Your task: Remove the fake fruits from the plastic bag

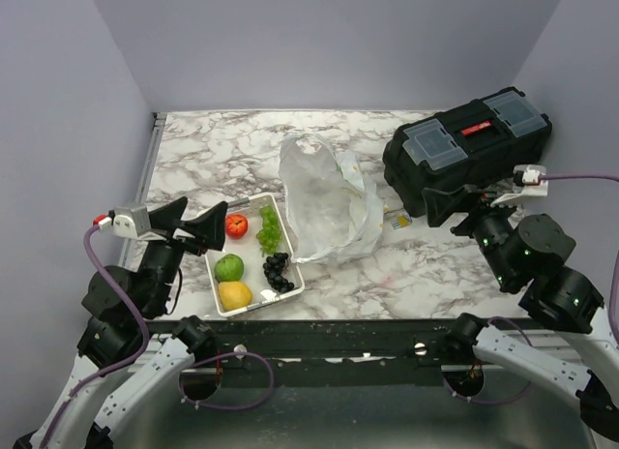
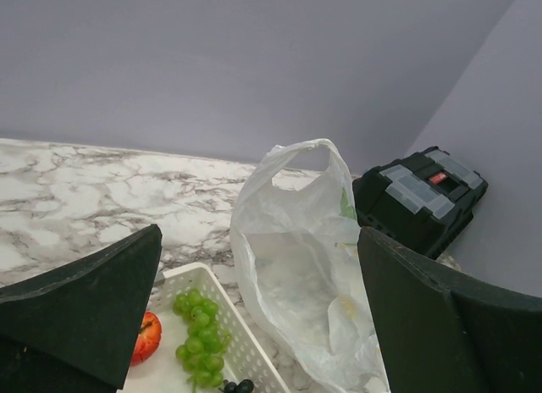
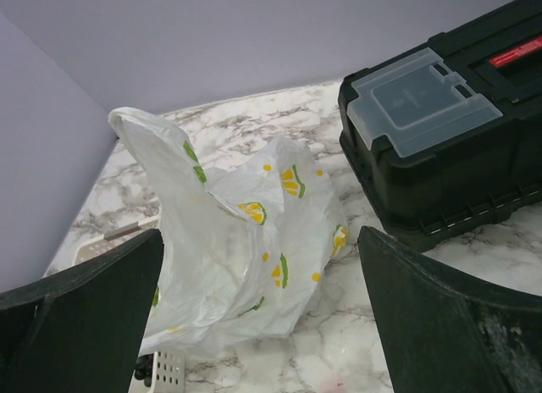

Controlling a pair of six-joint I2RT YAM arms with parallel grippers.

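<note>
The plastic bag lies crumpled in the middle of the table, its mouth facing the left arm. In the left wrist view the bag gapes open and I see no fruit inside. The green apple-like ball, the light-green grape bunch and the dark grape bunch lie in the white tray just left of the bag. My left gripper is open and empty over the tray's left edge. My right gripper is open and empty, right of the bag.
A red apple and a yellow fruit also lie in the tray. A black toolbox stands at the back right, close behind my right gripper. Grey walls enclose the table on three sides.
</note>
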